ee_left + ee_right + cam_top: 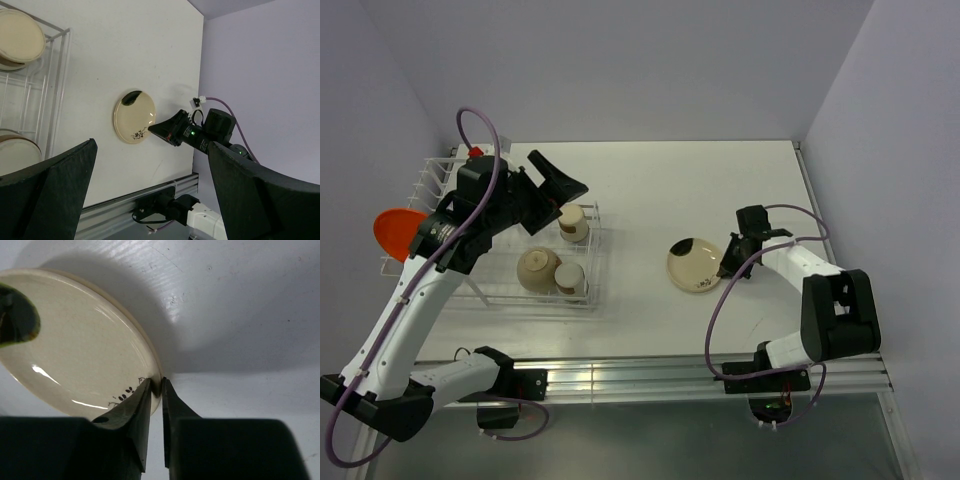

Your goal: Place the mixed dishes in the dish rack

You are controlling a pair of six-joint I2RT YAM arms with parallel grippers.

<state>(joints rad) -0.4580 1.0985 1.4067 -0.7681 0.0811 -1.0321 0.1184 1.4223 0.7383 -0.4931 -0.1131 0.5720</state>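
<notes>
A cream shallow dish (695, 265) (75, 345) with brown marks lies on the white table, right of the middle. My right gripper (728, 262) (156, 385) pinches its right rim, one finger inside the dish and one outside. The white wire dish rack (597, 270) stands at the left. Its basket holds a cream bowl (537, 268) and two tan cups (573, 222) (569, 277). An orange plate (398, 232) stands in the upright slots at the rack's left end. My left gripper (563, 185) hangs wide open above the basket, holding nothing. The left wrist view shows the dish (134, 116) and the rack's edge (57, 75).
The table's right edge (817, 225) runs close behind my right arm, with the wall just beyond it. An aluminium rail (650, 375) lines the near edge of the table. Bare tabletop (640, 210) separates the rack from the dish.
</notes>
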